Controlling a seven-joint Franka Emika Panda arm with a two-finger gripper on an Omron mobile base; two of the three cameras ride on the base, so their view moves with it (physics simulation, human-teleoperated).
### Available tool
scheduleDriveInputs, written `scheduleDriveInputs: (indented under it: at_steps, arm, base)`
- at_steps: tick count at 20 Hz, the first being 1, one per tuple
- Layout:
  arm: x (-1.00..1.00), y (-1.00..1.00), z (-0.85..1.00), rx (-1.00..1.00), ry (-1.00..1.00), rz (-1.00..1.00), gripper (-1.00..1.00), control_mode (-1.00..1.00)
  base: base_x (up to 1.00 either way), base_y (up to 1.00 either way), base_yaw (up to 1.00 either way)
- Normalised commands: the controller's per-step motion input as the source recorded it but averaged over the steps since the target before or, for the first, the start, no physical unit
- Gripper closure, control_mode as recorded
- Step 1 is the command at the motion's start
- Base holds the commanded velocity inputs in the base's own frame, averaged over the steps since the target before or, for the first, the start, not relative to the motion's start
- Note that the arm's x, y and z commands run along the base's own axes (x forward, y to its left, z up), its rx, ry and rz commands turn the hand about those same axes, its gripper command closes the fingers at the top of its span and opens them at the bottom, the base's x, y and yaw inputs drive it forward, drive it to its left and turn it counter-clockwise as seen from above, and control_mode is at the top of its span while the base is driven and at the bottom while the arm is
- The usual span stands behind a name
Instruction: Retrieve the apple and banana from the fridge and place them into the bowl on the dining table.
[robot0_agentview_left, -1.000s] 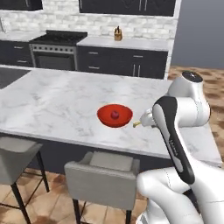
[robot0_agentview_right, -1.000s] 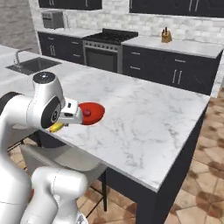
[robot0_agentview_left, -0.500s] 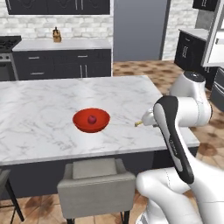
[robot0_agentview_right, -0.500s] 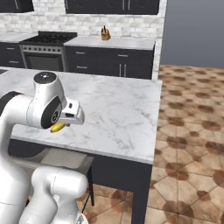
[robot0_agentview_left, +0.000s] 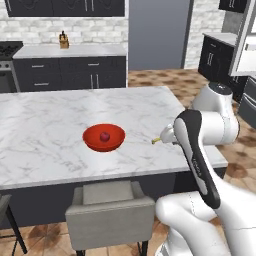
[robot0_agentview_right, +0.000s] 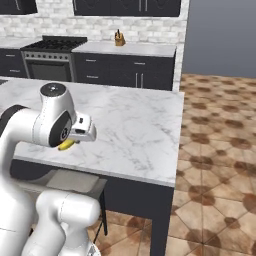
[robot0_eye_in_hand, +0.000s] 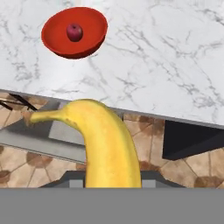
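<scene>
End effector (robot0_agentview_right: 75, 141): visible at the end of the white wrist in both base views; its fingertips cannot be made out in the hand view, because the banana covers them. It is clenched on the banana.
Banana (robot0_eye_in_hand: 107, 144): bright yellow, curved, with a darker, brownish tip at the stem. In the hand view it rises from the bottom and its lower end is cut off. In the left base view only the small tip sticks out of the end effector (robot0_agentview_left: 162, 138); in the right base view a short yellow part shows under the wrist.
Bowl (robot0_agentview_left: 103, 137): glossy red, shallow, round; it stands on the bench, well apart from the end effector, ahead of it and to its left.
Apple (robot0_eye_in_hand: 74, 32): small, dark red, round; it lies in the middle of the bowl, touching its bottom.
Bench (robot0_agentview_left: 45, 130): white marble slab with grey veins; the end effector hangs at its near edge.
Chair (robot0_agentview_left: 109, 212): grey, below the bench edge; its legs are cut off.
</scene>
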Motion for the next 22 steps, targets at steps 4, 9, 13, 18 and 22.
scheduleDriveInputs:
  at_steps: [4,9,13,18,22]
  arm:
    - [0.54,0.72,-0.16,-0.01,-0.08,0.12,1.0,-1.0]
    - [0.78,0.76,-0.1,-0.02,-0.08,0.08,1.0,-1.0]
    - [1.0,0.62,-0.12,0.0,0.0,0.03,1.0,-1.0]
    - [0.88,0.48,-0.13,0.0,0.0,0.0,1.0,-1.0]
    - [0.67,0.41,-0.13,0.0,0.0,0.0,1.0,-1.0]
  base:
    - [0.0,0.0,0.0]
    - [0.0,0.0,0.0]
    - [0.0,0.0,0.0]
    - [0.0,0.0,0.0]
    - [0.0,0.0,0.0]
